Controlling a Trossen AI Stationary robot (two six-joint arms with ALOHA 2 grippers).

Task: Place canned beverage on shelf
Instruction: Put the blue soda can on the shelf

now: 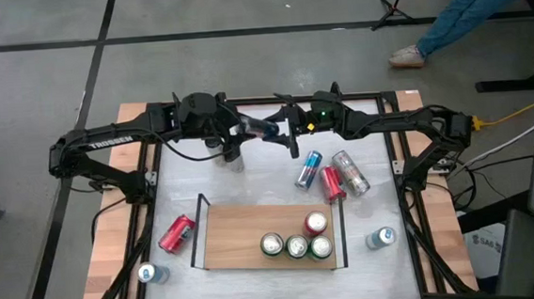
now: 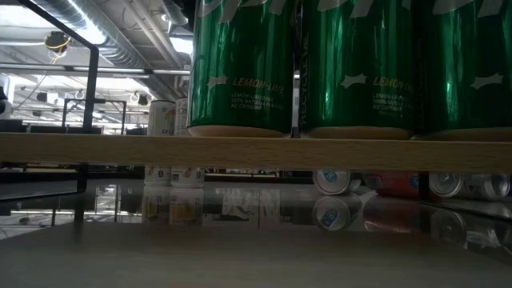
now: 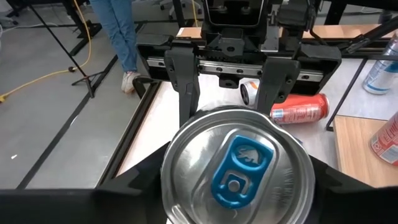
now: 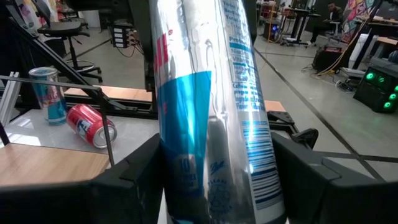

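A silver and blue canned beverage (image 1: 265,128) hangs level in the air over the table's far middle, held from both ends. My right gripper (image 1: 286,130) is shut on it, and its body (image 4: 211,106) fills the right wrist view between the fingers. My left gripper (image 1: 249,127) grips the other end; in the left wrist view its fingers (image 3: 134,183) press the sides of the blue-tabbed can top (image 3: 239,168). The right gripper (image 3: 230,81) faces it from the right. The wooden shelf (image 1: 240,241) lies near the front, with three green cans (image 1: 297,248) and a red can (image 1: 316,223) on it.
Three cans (image 1: 332,178) lie right of centre behind the shelf. A red can (image 1: 177,233) lies left of it. Upright cans stand at the front left (image 1: 148,273) and front right (image 1: 380,239). A person's legs (image 1: 469,3) show beyond the table.
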